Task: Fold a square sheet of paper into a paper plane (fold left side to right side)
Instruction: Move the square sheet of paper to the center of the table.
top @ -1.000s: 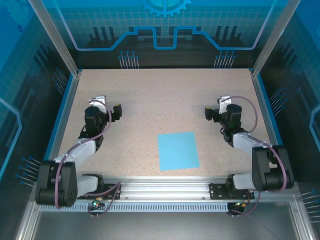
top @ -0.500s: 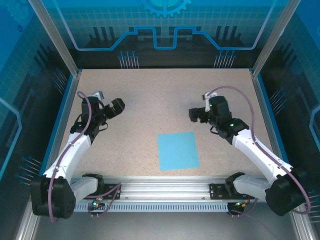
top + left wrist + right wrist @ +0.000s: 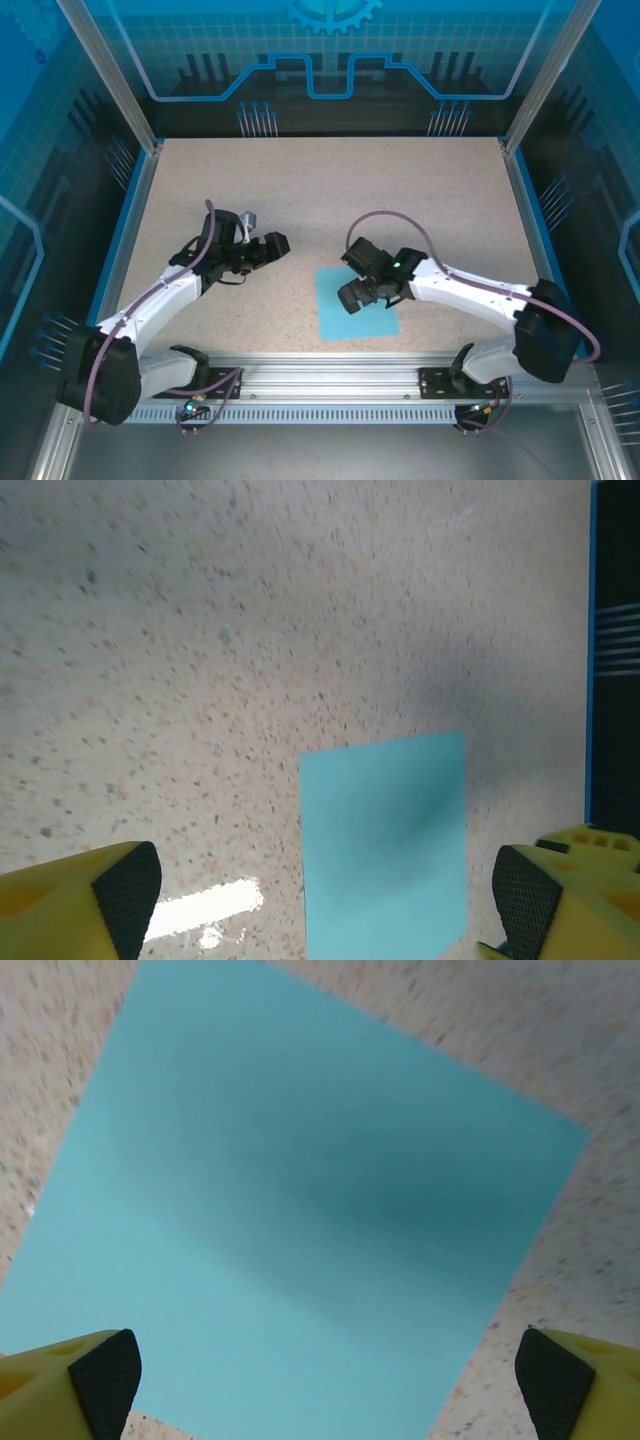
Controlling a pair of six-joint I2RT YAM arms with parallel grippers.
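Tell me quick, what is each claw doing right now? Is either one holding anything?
Left claw: open, holding nothing, off to the side of the square sheet of paper.
Right claw: open, holding nothing, poised over the sheet.

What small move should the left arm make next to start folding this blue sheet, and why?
Probably ease the left fingers across to the left edge of the square sheet of paper and lower them. The sheet lies flat and unfolded, the left fingers are open and short of it, and the right fingers hover open above it.
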